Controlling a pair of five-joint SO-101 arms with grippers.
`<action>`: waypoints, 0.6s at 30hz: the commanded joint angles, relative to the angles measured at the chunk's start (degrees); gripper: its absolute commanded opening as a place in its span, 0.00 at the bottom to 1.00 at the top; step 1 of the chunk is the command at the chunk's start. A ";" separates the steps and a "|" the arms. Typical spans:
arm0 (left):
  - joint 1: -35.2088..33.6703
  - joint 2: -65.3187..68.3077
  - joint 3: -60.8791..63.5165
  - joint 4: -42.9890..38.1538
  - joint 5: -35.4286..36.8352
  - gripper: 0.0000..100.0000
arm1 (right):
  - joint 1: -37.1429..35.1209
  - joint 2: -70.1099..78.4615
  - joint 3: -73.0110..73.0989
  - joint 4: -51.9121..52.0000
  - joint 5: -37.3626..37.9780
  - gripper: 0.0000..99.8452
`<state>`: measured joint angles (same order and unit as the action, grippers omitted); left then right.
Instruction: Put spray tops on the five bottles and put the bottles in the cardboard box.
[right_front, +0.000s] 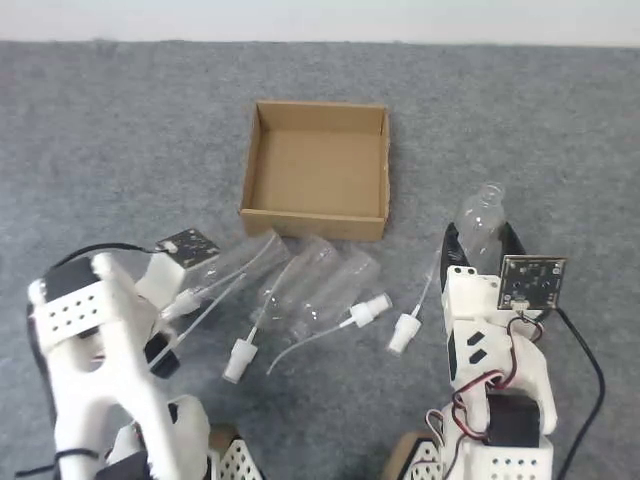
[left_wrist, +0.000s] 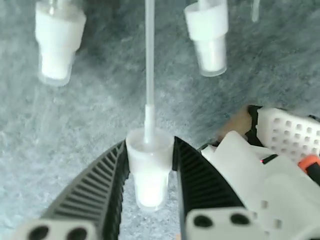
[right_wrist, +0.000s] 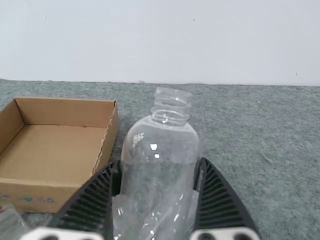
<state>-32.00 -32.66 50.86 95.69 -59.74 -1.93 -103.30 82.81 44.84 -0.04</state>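
Note:
My right gripper (right_wrist: 159, 167) is shut on an upright clear bottle (right_wrist: 158, 150) with a bare open neck; the same bottle (right_front: 481, 225) stands to the right of the cardboard box (right_front: 318, 170). My left gripper (left_wrist: 149, 150) is shut on a white spray top (left_wrist: 148, 172) whose thin tube (left_wrist: 149, 65) points away from the camera. This held spray top (right_front: 183, 303) is low at the left. Three clear bottles (right_front: 305, 275) lie side by side on the carpet in front of the box. Loose spray tops (right_front: 240, 358), (right_front: 368, 310), (right_front: 405, 330) lie near them.
Grey carpet covers the table. The box (right_wrist: 55, 145) is open and holds nothing. Two more spray tops (left_wrist: 57, 42), (left_wrist: 209, 37) lie beyond the left gripper. A white arm base (left_wrist: 287, 132) sits close beside it.

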 joint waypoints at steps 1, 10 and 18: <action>-3.43 -1.67 -2.15 0.62 2.90 0.04 | 0.48 -0.57 -0.97 -1.71 0.09 0.02; -7.47 -1.67 -2.15 0.44 4.04 0.05 | 0.48 -0.57 -0.88 -1.71 0.09 0.02; -7.47 -1.67 2.77 -9.58 11.69 0.05 | 0.48 -0.57 -0.88 -1.71 0.09 0.02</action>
<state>-39.30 -32.66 52.53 91.56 -54.11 -1.93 -103.30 82.81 44.84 -0.04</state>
